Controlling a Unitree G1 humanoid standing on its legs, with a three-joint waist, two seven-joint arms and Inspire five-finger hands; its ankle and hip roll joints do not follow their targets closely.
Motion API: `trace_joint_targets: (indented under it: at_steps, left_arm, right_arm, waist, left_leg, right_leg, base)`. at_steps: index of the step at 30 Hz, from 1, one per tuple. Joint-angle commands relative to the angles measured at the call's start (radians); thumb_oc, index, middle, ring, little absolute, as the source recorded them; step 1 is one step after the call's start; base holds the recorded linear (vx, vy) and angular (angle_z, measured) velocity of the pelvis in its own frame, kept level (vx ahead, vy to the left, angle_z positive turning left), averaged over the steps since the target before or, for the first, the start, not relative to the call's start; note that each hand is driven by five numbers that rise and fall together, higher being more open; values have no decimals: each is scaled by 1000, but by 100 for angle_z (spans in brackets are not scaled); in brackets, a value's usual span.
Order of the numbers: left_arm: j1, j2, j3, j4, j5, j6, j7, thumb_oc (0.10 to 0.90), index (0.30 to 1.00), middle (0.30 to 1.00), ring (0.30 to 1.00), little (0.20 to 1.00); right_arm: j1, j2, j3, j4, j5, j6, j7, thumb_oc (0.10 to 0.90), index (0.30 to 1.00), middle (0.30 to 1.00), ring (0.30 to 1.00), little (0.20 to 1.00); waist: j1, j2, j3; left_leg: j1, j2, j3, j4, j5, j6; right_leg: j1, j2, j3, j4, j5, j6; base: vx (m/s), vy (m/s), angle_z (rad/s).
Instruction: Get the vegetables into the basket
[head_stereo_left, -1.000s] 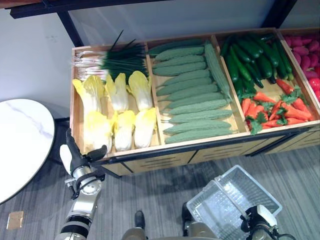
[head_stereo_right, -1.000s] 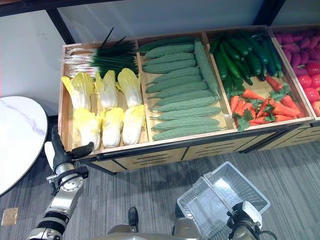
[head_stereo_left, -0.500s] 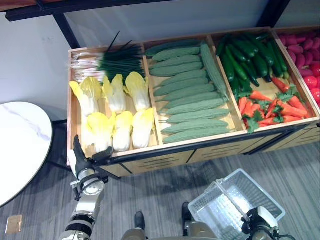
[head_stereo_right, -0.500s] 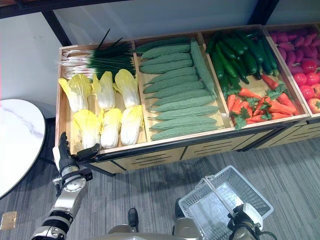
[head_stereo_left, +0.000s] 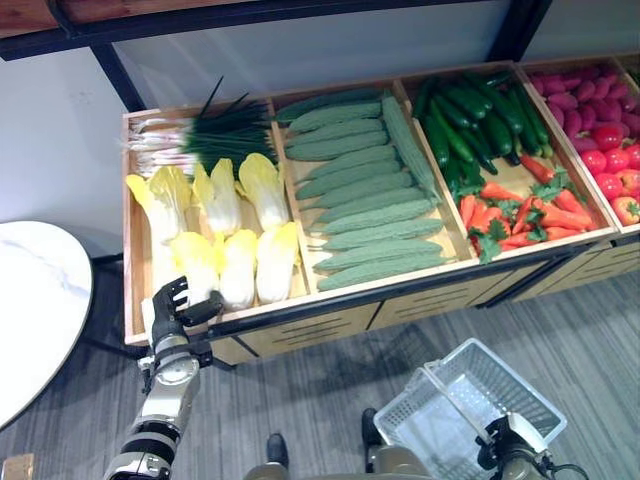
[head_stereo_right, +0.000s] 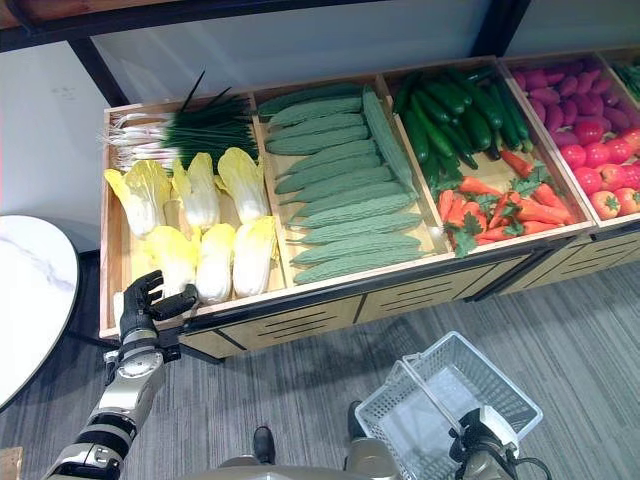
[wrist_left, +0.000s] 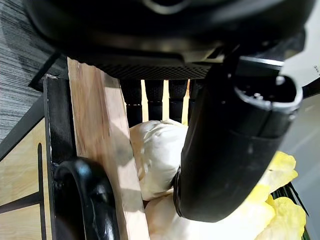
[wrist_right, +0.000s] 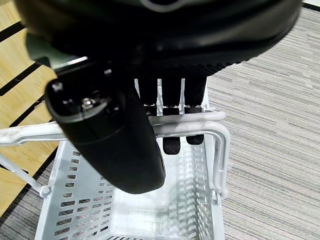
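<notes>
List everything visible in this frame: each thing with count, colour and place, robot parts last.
Display stand: one, wooden, divided into bins, across the scene.
Spring onions: one bunch, green and white, back of the leftmost bin.
Cabbages: six, yellow-white, leftmost bin.
Bitter gourds: about a dozen, pale green, second bin.
Cucumbers: a pile, dark green, back of the third bin.
Carrots: a pile, orange, front of the third bin.
Red produce: a pile, rightmost bin.
Round table: one, white, far left.
Basket: one, white, empty, over the floor.
Left hand: at the front-left cabbage.
Right hand: fingers curled round the basket's handle.
</notes>
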Motion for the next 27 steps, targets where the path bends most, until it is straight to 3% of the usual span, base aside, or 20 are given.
trace_joint_targets:
  at_steps: [1,5,12,18,23,26,27]
  left_arm:
    - [-89,22,-25,-22,12,-44,-5,400,300,300,300,300]
    - [-74,-4,23,-156,15,-79,79,400,300,300,300,300]
    - [-91,-23,102,-486,282,-123,365,400,300,300,300,300]
    - [-94,19,113,-651,462,-101,457,400,300,300,300,300]
    - [-92,40,68,-712,490,-114,426,400,300,300,300,300]
    - [-45,71,-10,-769,268,-216,215,400,300,300,300,300]
    - [-45,73,-8,-768,262,-218,210,400,300,300,300,300]
  right_arm:
    - [-40,-42,18,37,-4,9,-27,400,300,300,300,300]
    - [-36,-31,7,45,0,11,-40,400,300,300,300,300]
    - [-16,15,13,76,23,-15,-89,400,300,300,300,300]
    - [5,29,25,104,21,-42,-105,400,300,300,300,300]
    - [10,33,22,104,36,-55,-110,400,300,300,300,300]
    - [-1,26,20,83,53,-51,-100,400,300,300,300,300]
    - [0,26,20,82,53,-51,-99,400,300,300,300,300]
  waist:
    - [-18,-42,-17]
    - [-10,-44,-15]
    - [18,-62,-15]
    - [33,-69,-22]
    - [36,-69,-23]
    - [32,-63,-19]
    - [32,-63,-19]
  left_leg:
    - [8,32,23,1,-25,-47]
    - [8,31,15,1,-27,-45]
    - [2,26,-7,1,-28,-43]
    - [3,24,-17,1,-33,-43]
    - [0,21,-22,1,-32,-43]
    - [-1,20,-23,1,-28,-42]
    - [-1,20,-23,1,-29,-42]
  right_leg:
    - [35,-64,2,0,-26,91]
    - [38,-67,-3,0,-28,91]
    - [50,-72,-24,0,-37,91]
    - [59,-75,-35,0,-40,94]
    - [60,-76,-43,0,-40,95]
    - [57,-78,-41,0,-36,95]
    - [57,-78,-41,0,-36,95]
  base:
    - [0,0,0]
    - [0,0,0]
    - [-1,-18,4]
    - [-1,-17,6]
    - [-14,-8,6]
    - [-28,11,6]
    - [-10,12,9]
